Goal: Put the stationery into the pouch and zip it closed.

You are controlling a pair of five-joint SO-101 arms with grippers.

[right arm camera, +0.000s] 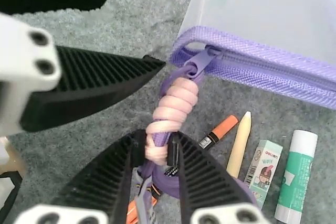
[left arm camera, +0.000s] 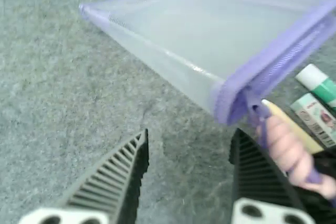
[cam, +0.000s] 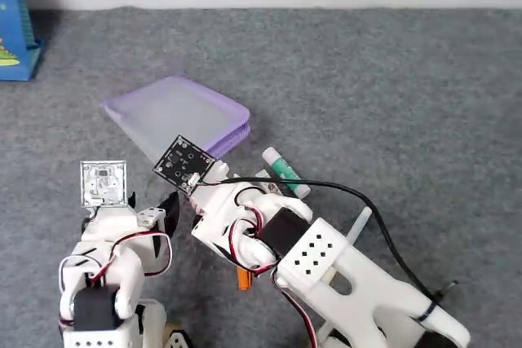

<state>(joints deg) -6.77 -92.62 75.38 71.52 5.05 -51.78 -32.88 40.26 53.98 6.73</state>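
A translucent pouch [cam: 179, 116] with a purple zipper edge [right arm camera: 252, 66] lies on the grey carpet. My right gripper [right arm camera: 157, 137] is shut on the pink coiled zipper pull [right arm camera: 170, 106] at the pouch's corner. My left gripper [left arm camera: 191, 135] hovers open just short of that same corner [left arm camera: 231, 103], with nothing between its fingers; its black fingers [right arm camera: 94, 85] also appear in the right wrist view. Beside the pouch lie an orange marker [right arm camera: 218, 132], a cream pencil [right arm camera: 239, 142], an eraser [right arm camera: 265, 163] and a green-and-white glue stick [cam: 285, 173].
A blue box [cam: 15, 22] stands at the far left by the white wall. A black cable [cam: 367, 209] runs along the right arm [cam: 326, 266]. Open carpet stretches to the right of the pouch and behind it.
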